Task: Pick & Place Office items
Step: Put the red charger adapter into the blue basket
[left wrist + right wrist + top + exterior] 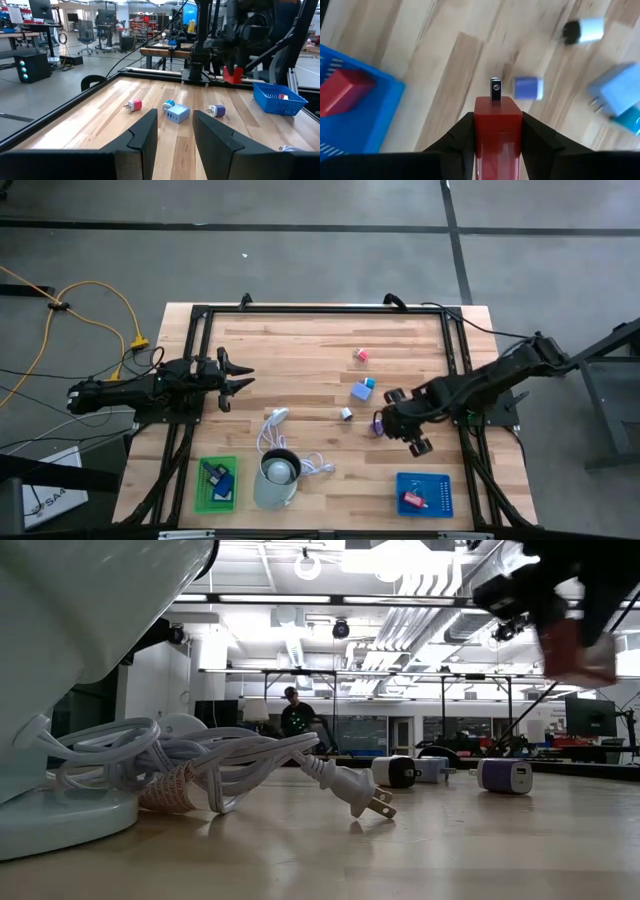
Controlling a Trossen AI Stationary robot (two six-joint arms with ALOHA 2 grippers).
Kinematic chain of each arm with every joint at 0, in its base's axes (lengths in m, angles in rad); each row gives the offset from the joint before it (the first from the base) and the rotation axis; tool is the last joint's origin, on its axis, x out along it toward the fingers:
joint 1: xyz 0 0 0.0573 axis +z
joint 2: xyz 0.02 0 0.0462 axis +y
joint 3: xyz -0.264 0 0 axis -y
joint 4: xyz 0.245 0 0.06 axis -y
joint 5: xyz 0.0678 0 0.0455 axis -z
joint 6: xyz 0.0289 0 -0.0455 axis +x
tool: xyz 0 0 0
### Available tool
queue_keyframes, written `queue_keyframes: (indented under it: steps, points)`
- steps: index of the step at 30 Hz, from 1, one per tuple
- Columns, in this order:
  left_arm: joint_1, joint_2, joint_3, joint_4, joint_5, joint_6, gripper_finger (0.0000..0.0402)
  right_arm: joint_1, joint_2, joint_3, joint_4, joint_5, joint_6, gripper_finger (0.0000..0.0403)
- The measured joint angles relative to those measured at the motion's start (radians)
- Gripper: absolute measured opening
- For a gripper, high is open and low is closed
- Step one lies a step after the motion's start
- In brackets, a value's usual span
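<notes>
A: Here, which office item is in the grip?

B: A small red blocky plug adapter, with a metal prong at its front end. The right gripper has its two dark fingers clamped on the adapter's sides and holds it in the air above the wooden table, just beside the blue mesh tray, toward the table's middle.

A: What lies in that blue tray?

B: One other red block, near its edge.

A: And the loose pieces?

B: A purple-and-white charger lies nearest the blue tray; a pale blue flat charger touches a cyan piece farther on; a pink-and-white plug is the farthest from it. A small white-and-dark cube sits between the purple charger and a white coiled cable.

A: The remaining fixtures?

B: A pale grey-green desk lamp stands beside the cable, and a green tray holding blue pieces lies beyond the lamp, well apart from the blue tray. The left gripper waits at the table's opposite side, fingers apart and empty.
</notes>
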Motion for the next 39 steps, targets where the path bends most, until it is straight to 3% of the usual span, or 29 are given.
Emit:
queue_keyframes:
  steps: [20, 39]
  points:
    - [0.000, 0.000, 0.000, 0.000, 0.000, 0.000, 0.0120, 0.397, 0.009, 0.000, 0.073, 0.112, 0.722, 0.0111]
    - [0.000, 0.000, 0.000, 0.000, 0.000, 0.000, 0.0120, 0.544, 0.201, -0.001, 0.174, 0.106, 0.962, 0.0112]
